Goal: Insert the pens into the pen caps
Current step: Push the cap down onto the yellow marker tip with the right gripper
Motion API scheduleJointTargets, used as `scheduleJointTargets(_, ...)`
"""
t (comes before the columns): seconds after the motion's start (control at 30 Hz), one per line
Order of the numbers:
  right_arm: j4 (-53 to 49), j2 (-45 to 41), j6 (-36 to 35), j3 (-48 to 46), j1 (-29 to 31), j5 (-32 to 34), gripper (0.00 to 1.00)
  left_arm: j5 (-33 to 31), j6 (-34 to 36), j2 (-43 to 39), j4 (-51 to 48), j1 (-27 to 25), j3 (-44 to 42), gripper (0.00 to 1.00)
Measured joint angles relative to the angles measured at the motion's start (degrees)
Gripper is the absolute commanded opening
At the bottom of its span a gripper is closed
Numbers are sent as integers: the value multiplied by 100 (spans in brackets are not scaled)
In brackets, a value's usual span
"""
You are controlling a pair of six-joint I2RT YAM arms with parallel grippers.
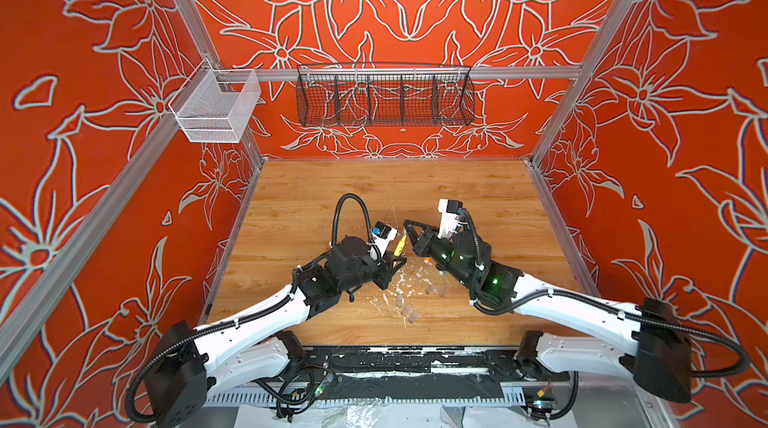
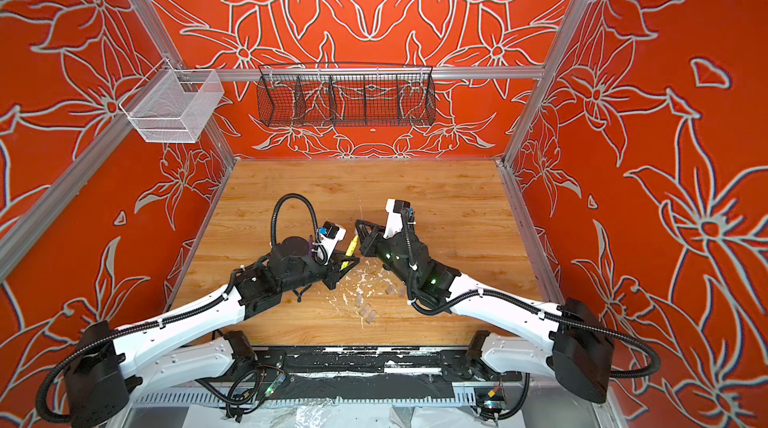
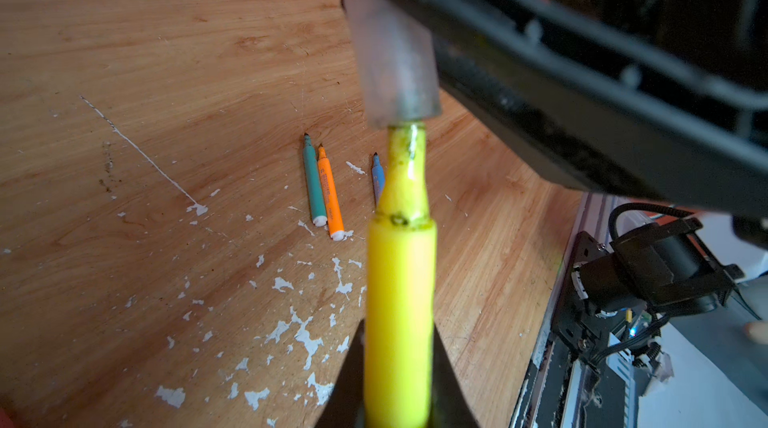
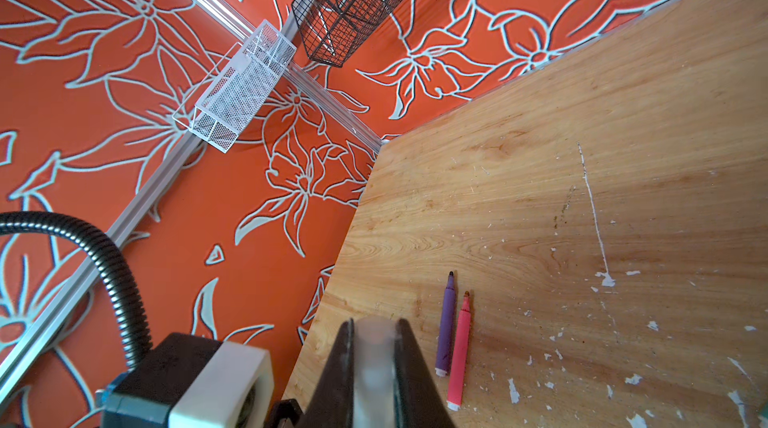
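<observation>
Yellow pen (image 3: 401,301), nearest, clamped by its barrel in my left gripper (image 3: 398,347), with its tip at the mouth of the clear cap (image 3: 392,72) pinched by my right gripper (image 4: 374,347). I judge both to be light, stiff, slick plastic, so I hold the pen mid-barrel and the cap near its closed end. Green pen (image 3: 313,185), orange pen (image 3: 330,197), blue pen (image 3: 377,180), purple pen (image 4: 445,326), pink pen (image 4: 459,355) and spare caps (image 1: 409,313) lie on the table (image 1: 311,197). In the black wire basket (image 1: 384,99) and the white mesh basket (image 1: 216,110) I see nothing.

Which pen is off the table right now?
The yellow pen, clamped in the left gripper, its tip entering a clear cap; green, orange, blue, purple and pink lie flat.
</observation>
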Motion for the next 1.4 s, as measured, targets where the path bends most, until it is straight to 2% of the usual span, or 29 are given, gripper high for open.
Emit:
scheduleJointTargets(0.4,407,48,37,-256,313,-111,0,896,-391,-490,356,442,-487,0)
scheduleJointTargets(0.83,844,48,-79,-433,393,-334,0,1237,-619,-813,614,496,-785,0)
scheduleJointTargets(1.1,887,39,-221,-435,439,-280,19,1362,-643,-813,669,509,-787,0)
scheduleJointTargets(1.4,697,-289,-323,-710,560,-328,52,1408,-614,-898,957,509,-791,0)
